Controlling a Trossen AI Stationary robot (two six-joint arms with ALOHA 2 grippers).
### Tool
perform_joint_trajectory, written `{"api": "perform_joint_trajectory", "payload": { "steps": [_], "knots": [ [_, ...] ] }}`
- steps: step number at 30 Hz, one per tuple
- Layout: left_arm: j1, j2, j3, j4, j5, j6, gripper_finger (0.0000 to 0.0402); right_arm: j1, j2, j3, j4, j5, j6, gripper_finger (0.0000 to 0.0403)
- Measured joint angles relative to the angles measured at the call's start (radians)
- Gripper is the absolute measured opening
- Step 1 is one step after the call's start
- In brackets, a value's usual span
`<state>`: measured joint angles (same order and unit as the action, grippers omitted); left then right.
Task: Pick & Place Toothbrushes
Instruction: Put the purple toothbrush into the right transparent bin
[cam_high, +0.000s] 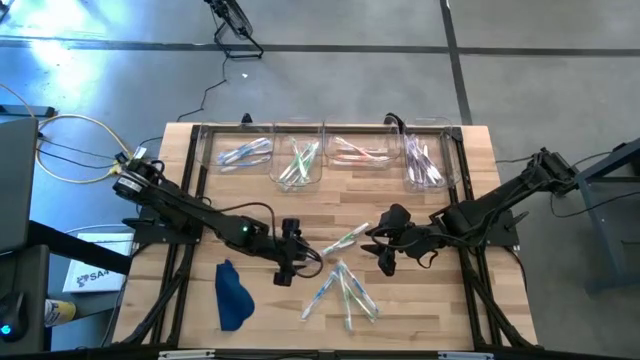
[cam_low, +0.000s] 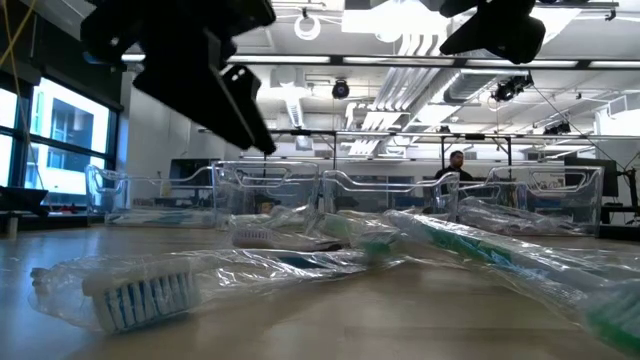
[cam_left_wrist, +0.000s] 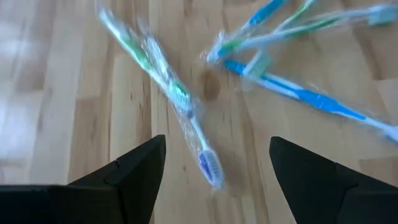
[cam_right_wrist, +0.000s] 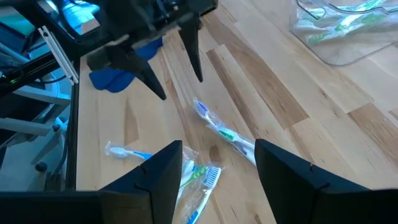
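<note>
Several wrapped toothbrushes lie flat on the wooden table (cam_high: 440, 300). Two, one with a green handle (cam_high: 345, 238), lie overlapping, and a loose cluster (cam_high: 340, 290) lies nearer the front edge. My left gripper (cam_high: 300, 258) hangs open above the table, slanting down. In its wrist view, the overlapping pair (cam_left_wrist: 180, 99) lies on the wood ahead of and between the fingers, untouched. My right gripper (cam_high: 383, 252) waits open just right of that pair (cam_right_wrist: 219, 129), holding nothing. The low view shows the left gripper (cam_low: 235, 105) clear of the table.
Several clear bins (cam_high: 300, 155) stand in a row along the far edge, each holding wrapped toothbrushes. A dark blue cloth (cam_high: 232, 295) lies near the front left. The two grippers face each other closely at mid-table. Bare wood lies at the table's near right.
</note>
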<state>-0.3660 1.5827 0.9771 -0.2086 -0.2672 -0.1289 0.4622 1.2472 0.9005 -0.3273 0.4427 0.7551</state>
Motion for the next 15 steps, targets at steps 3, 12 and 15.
{"api": "perform_joint_trajectory", "payload": {
  "steps": [3,12,15],
  "knots": [
    [0.000,0.029,0.000,0.000,0.000,-0.032,0.0281,0.000,0.000,0.000,-0.001,0.000,0.000,0.0194],
    [0.000,0.099,0.000,-0.004,0.000,-0.168,0.0281,0.000,0.000,0.000,-0.008,0.000,0.000,0.0194],
    [0.000,0.113,0.000,-0.003,0.005,-0.176,0.0281,0.000,0.000,0.000,-0.008,0.000,0.000,0.0194]
  ]
}}
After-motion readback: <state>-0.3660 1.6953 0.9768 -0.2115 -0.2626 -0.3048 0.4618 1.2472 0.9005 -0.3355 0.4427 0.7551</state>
